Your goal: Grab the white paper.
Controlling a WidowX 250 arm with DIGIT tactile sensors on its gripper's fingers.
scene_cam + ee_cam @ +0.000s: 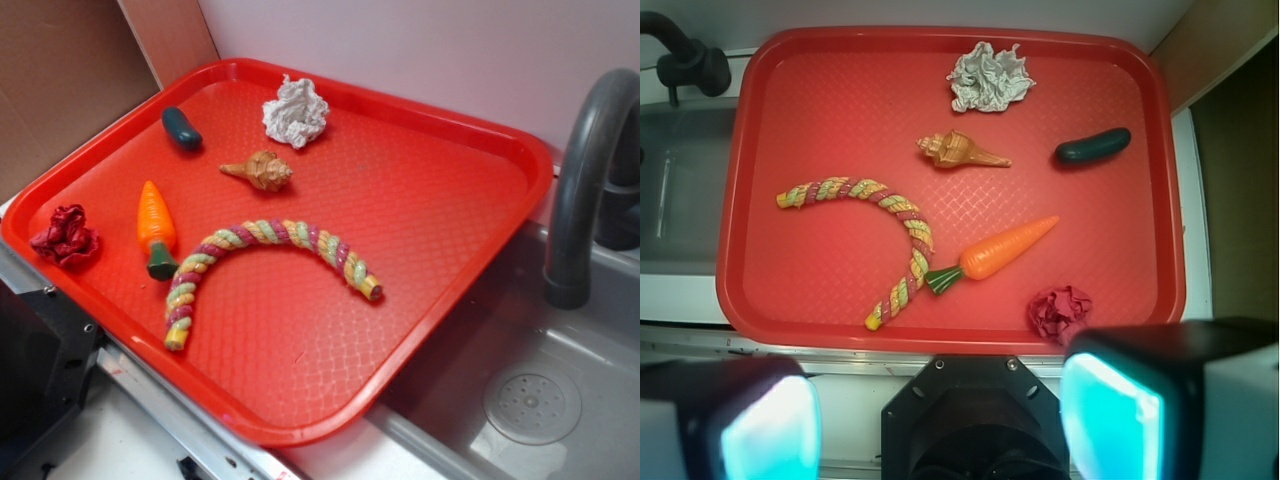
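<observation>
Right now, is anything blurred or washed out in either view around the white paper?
Exterior view: the white paper is sharp with soft grey shadow in its folds, and light glare sits on the tray. Wrist view: the paper is clear; the hand fingers are close, blurred and glowing cyan.

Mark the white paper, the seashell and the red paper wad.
white paper [296, 111], exterior view, centre of the wad.
seashell [264, 171], exterior view, wide body.
red paper wad [1059, 311], wrist view, middle.

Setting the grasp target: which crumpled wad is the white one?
The white paper at the tray's far edge, beside the seashell; the other wad is dark red.
</observation>
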